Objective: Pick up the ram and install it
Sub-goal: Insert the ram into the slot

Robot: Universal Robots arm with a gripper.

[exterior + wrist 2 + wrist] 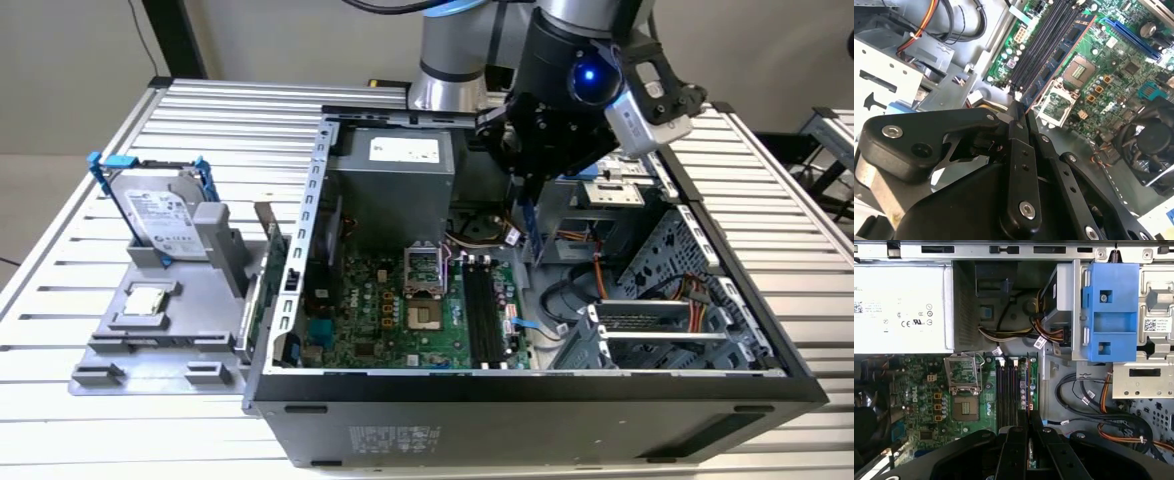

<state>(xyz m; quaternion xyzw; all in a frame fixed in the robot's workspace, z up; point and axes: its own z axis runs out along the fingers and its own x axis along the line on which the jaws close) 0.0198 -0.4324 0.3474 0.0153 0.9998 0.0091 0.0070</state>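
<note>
The black two-finger gripper [1021,112] is clamped on the long, dark-blue ram stick [1059,54]. The stick juts ahead of its fingertips, its long axis parallel to the black memory slots [1046,35] just beside it.

Smooth circuit-board ram [1056,57], ribbed bare-metal table [80,440], matt metal case [534,430].

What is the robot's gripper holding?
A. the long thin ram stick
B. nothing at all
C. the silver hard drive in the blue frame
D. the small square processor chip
A: in the second wrist view the gripper is shut on the ram, a long thin stick with black chips that lies over the memory slots of the motherboard.
</note>
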